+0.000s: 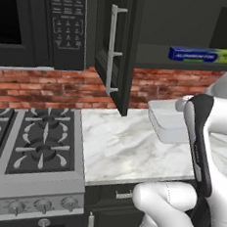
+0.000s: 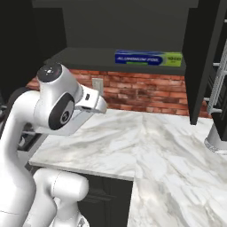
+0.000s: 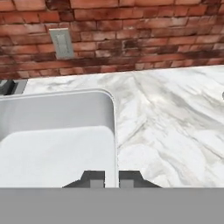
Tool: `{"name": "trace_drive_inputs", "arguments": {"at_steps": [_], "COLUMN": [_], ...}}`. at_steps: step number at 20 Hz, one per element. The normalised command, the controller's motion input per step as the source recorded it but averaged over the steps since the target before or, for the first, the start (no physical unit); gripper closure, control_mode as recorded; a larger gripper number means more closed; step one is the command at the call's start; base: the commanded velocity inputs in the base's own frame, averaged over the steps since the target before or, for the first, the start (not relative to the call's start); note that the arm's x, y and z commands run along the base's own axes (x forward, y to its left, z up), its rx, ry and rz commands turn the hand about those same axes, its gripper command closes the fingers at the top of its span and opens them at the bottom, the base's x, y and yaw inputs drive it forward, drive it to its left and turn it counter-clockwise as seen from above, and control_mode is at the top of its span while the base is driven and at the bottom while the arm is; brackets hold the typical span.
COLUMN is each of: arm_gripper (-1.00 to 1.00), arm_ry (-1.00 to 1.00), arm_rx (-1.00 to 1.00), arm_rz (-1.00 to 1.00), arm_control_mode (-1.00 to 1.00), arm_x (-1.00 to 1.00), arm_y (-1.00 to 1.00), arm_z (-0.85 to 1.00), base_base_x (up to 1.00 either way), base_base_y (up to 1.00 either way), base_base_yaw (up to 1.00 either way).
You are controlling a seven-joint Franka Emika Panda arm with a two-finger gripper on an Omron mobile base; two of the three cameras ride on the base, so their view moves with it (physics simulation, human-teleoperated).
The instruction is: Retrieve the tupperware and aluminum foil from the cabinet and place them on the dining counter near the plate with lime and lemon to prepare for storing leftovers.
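Tupperware (image 3: 57, 140) is out of the cabinet (image 1: 123, 47), its rim pinched between my closed gripper (image 3: 111, 178), above the marble worktop (image 3: 175, 122). Aluminum foil (image 2: 148, 58) lies on the cabinet shelf. I judge both deliveries to the dining counter remain.

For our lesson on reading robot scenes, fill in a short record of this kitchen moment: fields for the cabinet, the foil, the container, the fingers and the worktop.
cabinet: door open, silver bar handle showing
aluminum foil: blue box lying on the cabinet shelf
tupperware: translucent container held over the marble worktop, its rim between the fingers
fingers: gripper shut on the container's rim
worktop: white-grey marble, brick wall behind
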Motion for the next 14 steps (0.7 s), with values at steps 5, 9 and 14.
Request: {"name": "trace_drive_inputs", "arguments": {"at_steps": [5,9,14], "arm_gripper": [1.0,1.0,1.0], "arm_ry": [0.0,0.0,0.0], "arm_rx": [0.0,0.0,0.0], "arm_rz": [0.0,0.0,0.0], "arm_control_mode": [1.0,1.0,1.0], "arm_x": [0.0,0.0,0.0], "arm_y": [0.0,0.0,0.0], "arm_z": [0.0,0.0,0.0], "base_base_x": [-0.75,-1.0,-0.84], "base_base_y": [0.0,0.18,0.43], "base_base_yaw": [0.11,0.33,0.56]}}
